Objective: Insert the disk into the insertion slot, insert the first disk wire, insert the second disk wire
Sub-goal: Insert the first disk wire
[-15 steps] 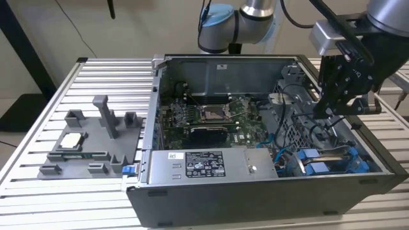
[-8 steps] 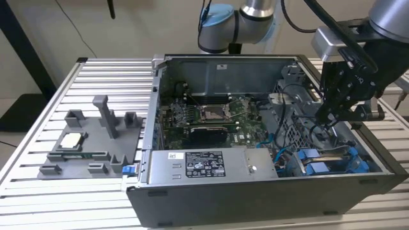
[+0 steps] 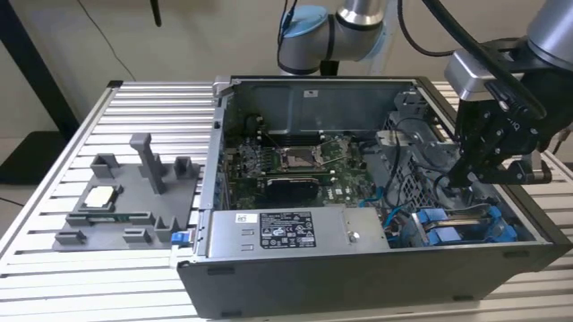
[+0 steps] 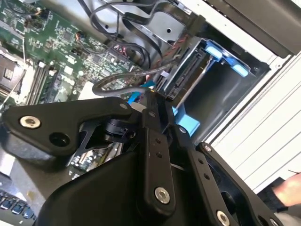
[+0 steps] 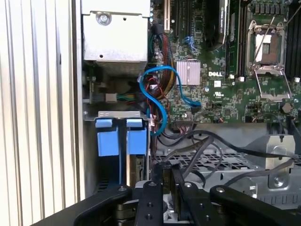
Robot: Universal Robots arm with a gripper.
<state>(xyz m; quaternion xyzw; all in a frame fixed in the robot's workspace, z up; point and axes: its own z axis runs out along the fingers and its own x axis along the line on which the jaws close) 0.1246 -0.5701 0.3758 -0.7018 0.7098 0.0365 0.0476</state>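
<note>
The disk (image 4: 187, 74) sits inside the insertion slot (image 4: 221, 89), a grey cage with blue fittings (image 3: 447, 229) at the case's near corner on the exterior view's right. Its connector edge faces the motherboard. My black gripper (image 3: 463, 180) hangs just above this cage. In both wrist views its fingers (image 4: 149, 117) stand close together by the disk's connector edge. They look shut on the plug of a black disk wire (image 4: 117, 87) that trails off toward the board. The gripper (image 5: 167, 178) has black wires (image 5: 207, 143) leading away from it. A blue wire (image 5: 155, 101) loops beside the cage.
The open computer case (image 3: 358, 282) lies on a slotted aluminium table (image 3: 107, 282). A grey power-supply box (image 3: 286, 231) sits at the case's front, the motherboard (image 3: 304, 161) behind it. A grey fixture (image 3: 125, 201) holding small parts stands at the exterior view's left.
</note>
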